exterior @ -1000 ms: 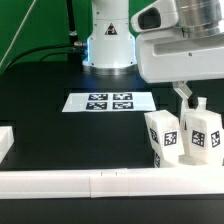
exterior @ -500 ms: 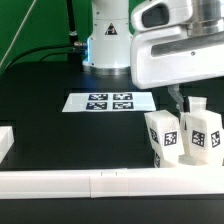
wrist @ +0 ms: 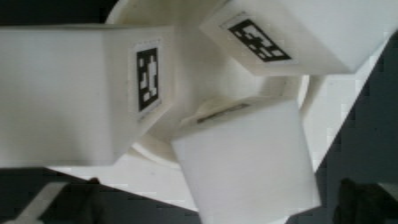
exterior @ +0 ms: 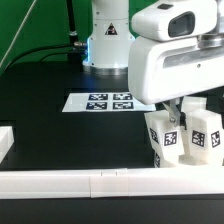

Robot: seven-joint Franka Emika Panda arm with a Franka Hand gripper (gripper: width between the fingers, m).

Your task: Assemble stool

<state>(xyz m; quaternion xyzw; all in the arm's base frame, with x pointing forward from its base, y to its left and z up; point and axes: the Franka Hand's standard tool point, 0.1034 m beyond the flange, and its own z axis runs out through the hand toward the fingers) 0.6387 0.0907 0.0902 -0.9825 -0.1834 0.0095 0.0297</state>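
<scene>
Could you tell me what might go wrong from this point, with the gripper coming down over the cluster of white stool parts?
1. The stool parts stand packed together near the rail; the gripper could nudge a neighbouring piece while closing on one.
2. The wrist view shows overlapping white blocks, with the fingertips visible only at the bottom corners, so alignment is hard to confirm.
3. The gripper housing hides part of the cluster in the exterior view, so a tilt might go unnoticed.

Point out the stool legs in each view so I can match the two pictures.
Exterior view: the stool legs stand in a tight cluster toward the exterior view's right, near the long white rail, right under the gripper.
Wrist view: the legs fill most of the picture, seen close from above.
Shared landmark: the black-and-white square tags on the legs.
</scene>
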